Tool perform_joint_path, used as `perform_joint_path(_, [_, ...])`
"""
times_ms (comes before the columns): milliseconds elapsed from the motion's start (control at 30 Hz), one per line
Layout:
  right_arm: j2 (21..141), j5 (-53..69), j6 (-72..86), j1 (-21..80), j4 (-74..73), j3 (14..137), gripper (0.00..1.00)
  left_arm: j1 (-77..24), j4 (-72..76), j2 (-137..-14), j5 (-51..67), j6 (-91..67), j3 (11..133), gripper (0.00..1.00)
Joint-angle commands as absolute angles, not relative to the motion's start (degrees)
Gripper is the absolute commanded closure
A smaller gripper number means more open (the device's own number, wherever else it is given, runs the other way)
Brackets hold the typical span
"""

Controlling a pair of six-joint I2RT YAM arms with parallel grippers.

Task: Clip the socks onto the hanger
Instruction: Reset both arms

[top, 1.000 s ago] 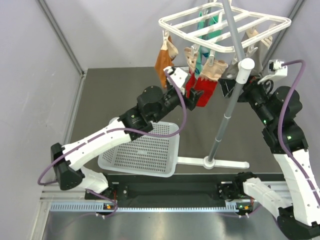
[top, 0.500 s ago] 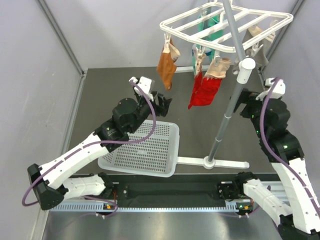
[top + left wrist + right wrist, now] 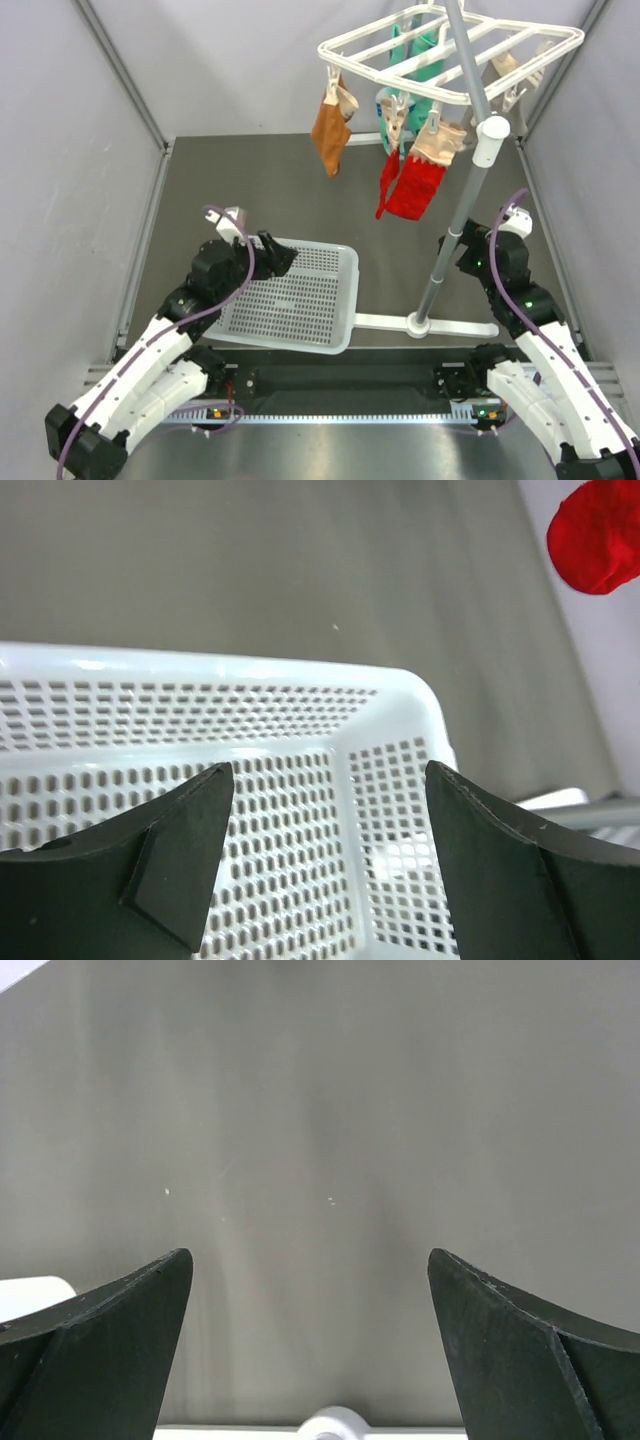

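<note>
jaws apart, the left gripper (image 3: pixel 276 256) is hovering above the basket (image 3: pixel 300 315), lower left; the right gripper (image 3: pixel 454 249) is gaping empty too.

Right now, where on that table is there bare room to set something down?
The widest bare patch of table lies beyond the basket, towards the back wall, left of the hanging socks. A smaller one lies between the basket and the hanger's pole. It is crowded around the pole's foot and the right arm.

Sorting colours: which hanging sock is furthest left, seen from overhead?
The orange-brown sock, at the left corner of the hanger; the red socks, mint-green socks and beige socks hang further right.
</note>
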State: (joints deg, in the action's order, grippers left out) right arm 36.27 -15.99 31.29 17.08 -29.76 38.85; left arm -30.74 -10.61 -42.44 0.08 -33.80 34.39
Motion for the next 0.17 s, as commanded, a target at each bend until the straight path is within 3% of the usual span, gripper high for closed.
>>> perform_joint_path(0, [35.42,-13.89,35.15,17.49,-24.00,35.70,0.00,-29.18,-10.02,-38.25,6.41,-40.07,31.21,0.18])
perform_joint_path(133, [31.83,-11.95,36.12,17.49,-21.97,30.07,0.00,-28.39,-7.92,-33.15,10.88,-44.11,26.20,0.17])
